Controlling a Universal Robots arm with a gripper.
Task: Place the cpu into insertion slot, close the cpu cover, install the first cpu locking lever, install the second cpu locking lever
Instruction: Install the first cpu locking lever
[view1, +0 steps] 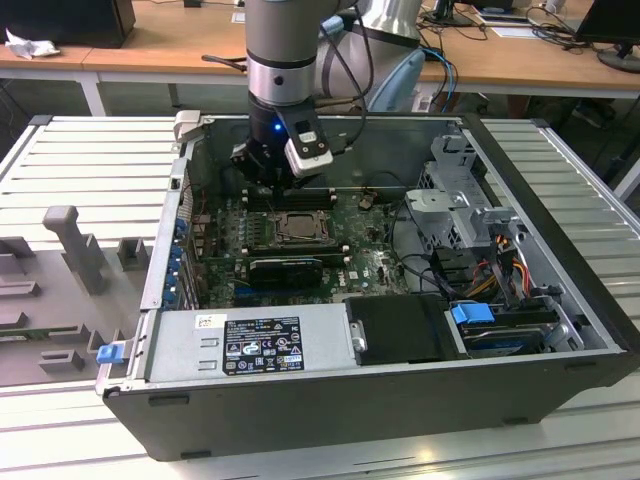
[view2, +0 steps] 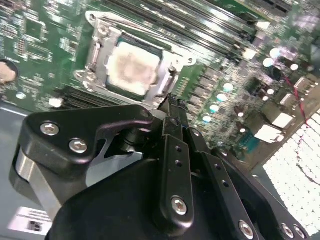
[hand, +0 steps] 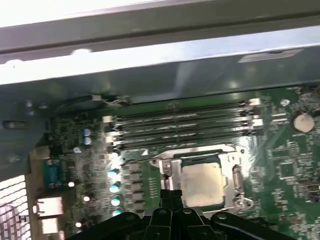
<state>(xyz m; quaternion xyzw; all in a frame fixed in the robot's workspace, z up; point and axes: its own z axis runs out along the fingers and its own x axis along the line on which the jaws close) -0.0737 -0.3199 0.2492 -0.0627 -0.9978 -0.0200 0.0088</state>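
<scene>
one cpu (view2: 131, 70), tan-grey face up, sits in one insertion slot (view2: 159, 89) on the green motherboard (view2: 35, 35); in the first wrist view the same cpu (hand: 201, 184) lies framed by the cpu cover (hand: 236, 181), which is down flat around it, its window showing the chip. one arm, one gripper (view2: 172, 102). in the exterior view the gripper (view1: 270, 180) hangs inside the open computer case (view1: 330, 400), over the motherboard's far edge, just behind the socket (view1: 297, 226).

four long memory slots (hand: 180, 125) run side by side along the board's far edge, between the socket and the case wall. a row of pale round capacitors (hand: 115, 187) stands near the socket's side. one round coin battery (hand: 302, 121) sits toward the board's corner. one power supply box (view1: 250, 345) with a label lies along the case's near edge; one blue-tabbed drive bay (view1: 475, 315) sits at the case's near corner on the exterior view's right, with loose cables (view1: 500, 255) above it. the case rests on a slatted metal table (view1: 80, 170); wooden desks (view1: 500, 55) behind.

fingertips look drawn together to a narrow point, nothing seen between them. the tips hover just beside the socket's edge, at the cover's rim, apart from the chip face. whether they touch the cover or a lever, cannot tell.
</scene>
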